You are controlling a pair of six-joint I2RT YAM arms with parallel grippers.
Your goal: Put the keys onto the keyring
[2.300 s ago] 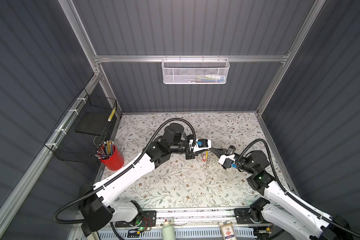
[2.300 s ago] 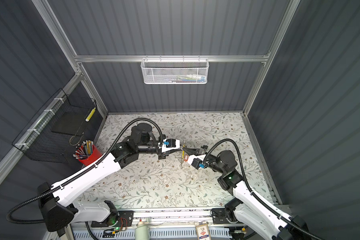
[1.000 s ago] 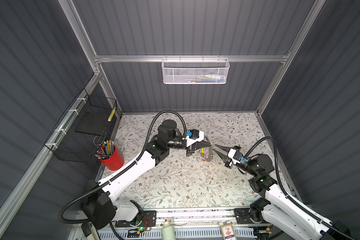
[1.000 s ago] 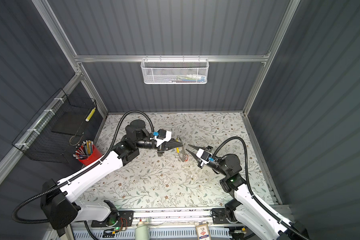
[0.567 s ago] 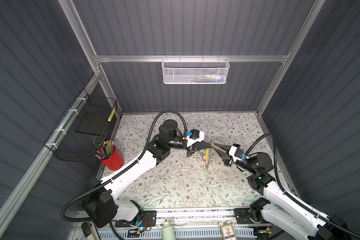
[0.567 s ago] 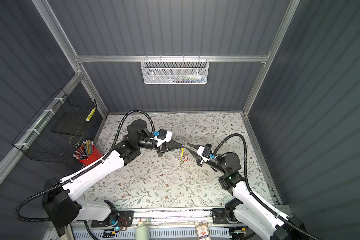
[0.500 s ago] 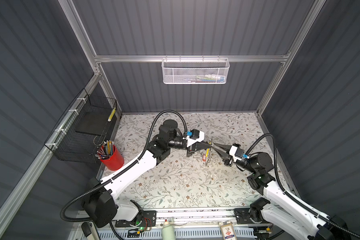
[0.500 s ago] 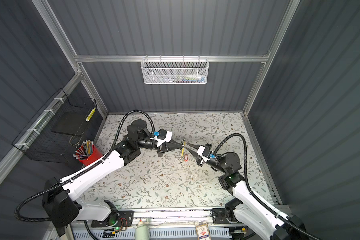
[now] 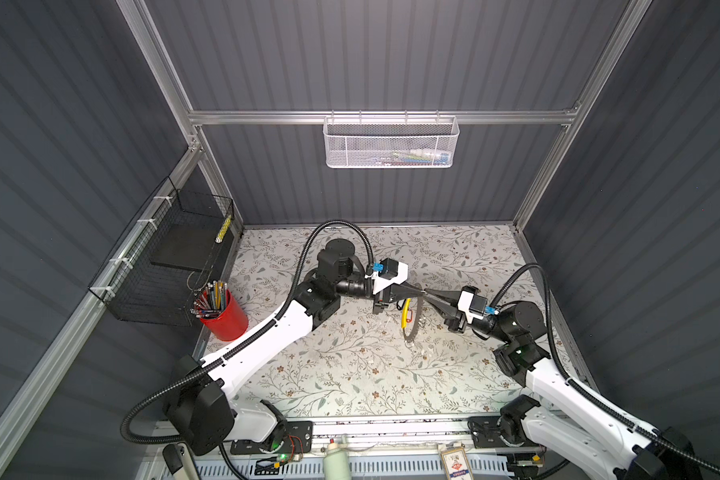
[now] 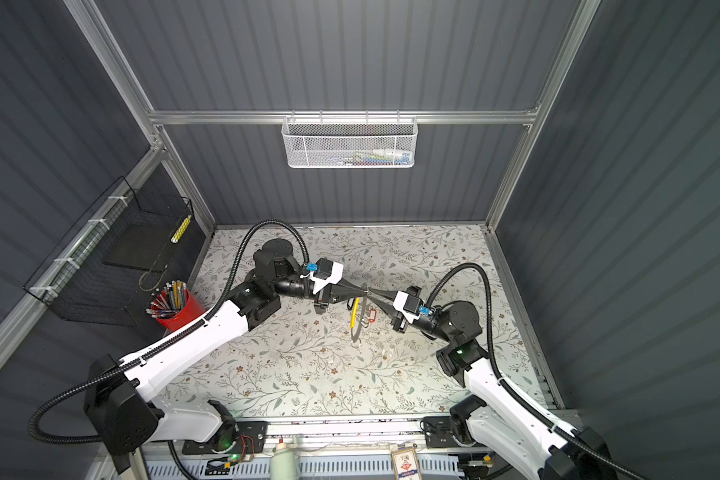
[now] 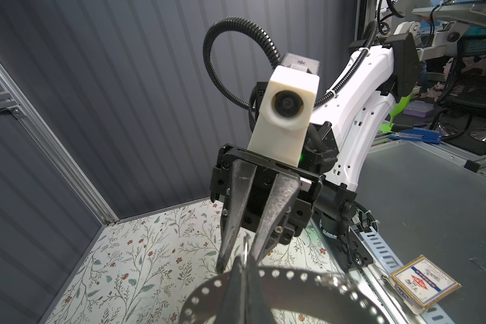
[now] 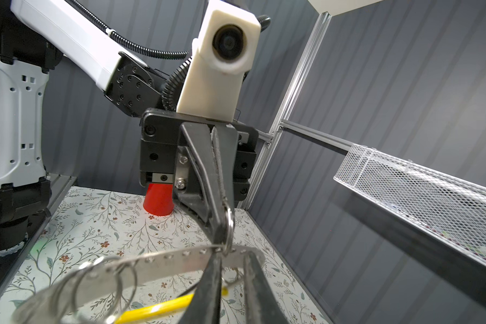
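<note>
Two grippers meet over the table centre: left gripper pinches the hanging keyring; right gripper, slightly parted, beside it.

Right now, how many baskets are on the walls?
2. The white basket hangs from the back wall's rail; the black basket hangs on the left wall. The near side is out of view, so more could hang there.

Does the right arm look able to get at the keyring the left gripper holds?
Likely yes: the right gripper sits tip to tip with the left gripper, which pinches the keyring up off the table, and nothing stands between them.
</note>
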